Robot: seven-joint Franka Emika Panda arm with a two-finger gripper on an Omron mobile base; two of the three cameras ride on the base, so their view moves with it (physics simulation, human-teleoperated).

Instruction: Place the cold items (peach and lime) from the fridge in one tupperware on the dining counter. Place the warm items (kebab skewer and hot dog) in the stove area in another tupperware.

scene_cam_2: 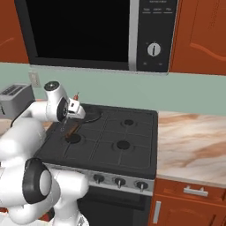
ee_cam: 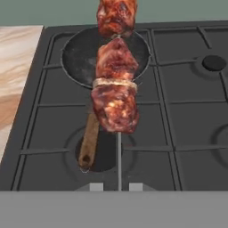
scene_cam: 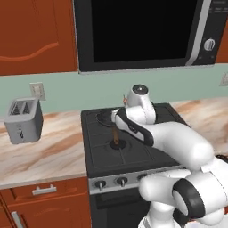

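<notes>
My gripper [ee_cam: 119, 187] is shut on the thin stick of the kebab skewer [ee_cam: 115, 95]. Its red-brown meat chunks hang in the air above the left side of the dark stove [ee_cam: 178, 120]. From the right base view, the hand [scene_cam_2: 73, 108] hovers over the stove's left burners [scene_cam_2: 73, 137] with the skewer's red tip [scene_cam_2: 77, 95] poking up beside it. The left base view has the hand [scene_cam: 121, 111] above the stove [scene_cam: 133, 151], and the same red tip [scene_cam: 125, 100] is just visible.
A dark round pan [ee_cam: 80, 55] with a brown handle [ee_cam: 89, 142] lies on the stove's back left, under the skewer. A grey toaster [scene_cam: 23, 120] stands on the marbled worktop [scene_cam: 49, 151] to the left. A black microwave [scene_cam_2: 88, 31] hangs overhead. More worktop [scene_cam_2: 194, 145] lies to the right.
</notes>
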